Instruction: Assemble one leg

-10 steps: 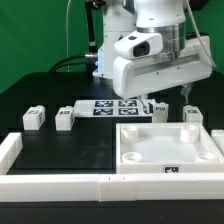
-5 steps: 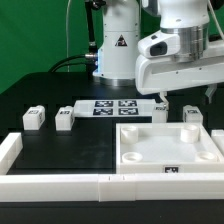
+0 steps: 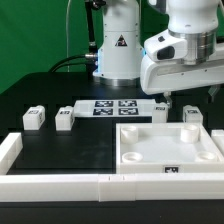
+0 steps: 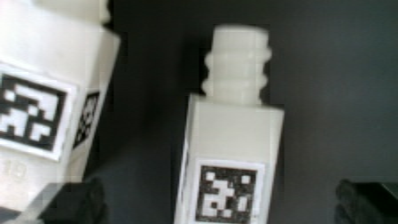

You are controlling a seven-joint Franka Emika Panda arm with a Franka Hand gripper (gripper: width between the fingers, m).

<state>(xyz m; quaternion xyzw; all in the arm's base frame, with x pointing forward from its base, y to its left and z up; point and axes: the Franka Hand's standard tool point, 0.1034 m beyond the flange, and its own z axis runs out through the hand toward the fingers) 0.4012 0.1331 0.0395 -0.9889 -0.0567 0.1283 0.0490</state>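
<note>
Four small white legs with black-and-white tags lie on the black table. Two are at the exterior view's left and two at its right. My gripper hangs just above the right pair. In the wrist view one leg lies lengthwise between my open fingertips, its ribbed peg pointing away. A second leg lies beside it. My gripper is open and holds nothing.
The large white square panel with a raised rim lies in front of the right legs. The marker board lies at mid-table. A long white L-shaped wall runs along the front edge and left corner.
The arm has swung toward the exterior view's right, from over the marker board's right end to above the right pair of legs. No part has moved.
</note>
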